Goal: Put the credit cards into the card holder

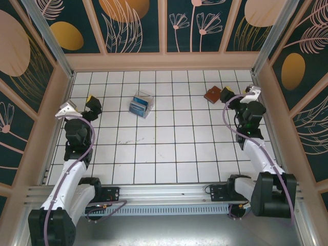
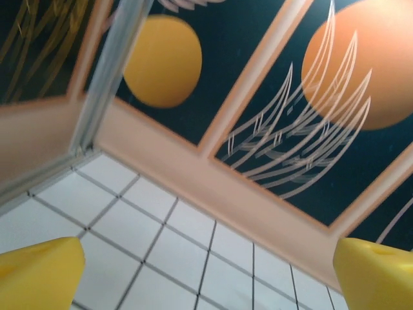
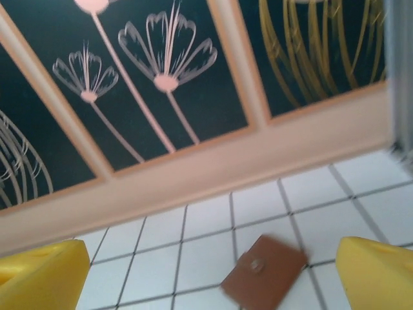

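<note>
Two grippers are showing their jaws spread wide, and we are finding nothing pinched in either.

In the right wrist view, the card holder (image 3: 264,271) is lying flat on the white tiled table (image 3: 161,232), between the yellow fingers (image 3: 42,274) of the right gripper (image 3: 211,271). It is sitting nearer the finger on the right of the view and is touching neither. It is turned askew to the tile lines, with a small clasp showing on its brown face. From the top camera we are seeing the card holder (image 1: 212,95) just beside the right gripper (image 1: 229,95), on its left, near the back wall.

The credit cards (image 1: 138,108) are standing inside a clear plastic box (image 1: 145,97) towards the middle of the far rows of tiles. They are well apart from both grippers and from the card holder. The left gripper (image 1: 91,104) is hanging at the far left, and in its own wrist view the left gripper's fingers (image 2: 39,274) are framing bare tiles.

We are noting light markings on the blue cards, too small to read.
</note>
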